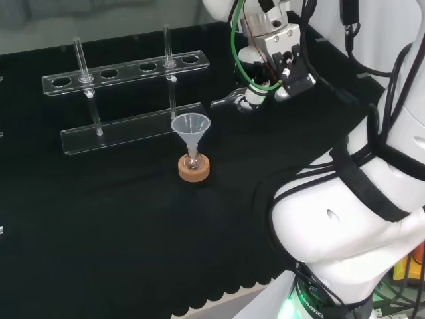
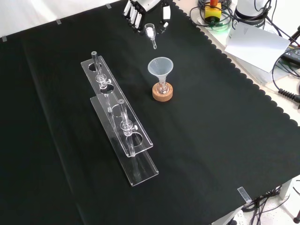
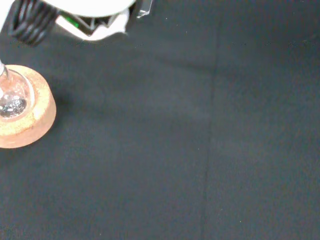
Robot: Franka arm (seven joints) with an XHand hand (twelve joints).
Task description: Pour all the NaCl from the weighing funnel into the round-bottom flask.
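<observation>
hand point(image 2: 140, 14), black and white, curls its fingers round the small clear glass weighing funnel point(image 2: 150, 33), spout aimed toward the wide clear plastic funnel point(image 2: 161, 68) seated in the round-bottom flask point(image 2: 162, 88), which its cork ring stand point(image 2: 162, 93) steadies on the black-clothed counter point(image 2: 225, 140) for pouring.

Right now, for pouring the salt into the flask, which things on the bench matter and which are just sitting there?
For the job:
- hand, holding the weighing funnel
- round flask on its cork ring
- clear funnel standing in the flask's neck

Just lying about:
- clear tube rack
- clear support posts of the rack
</observation>
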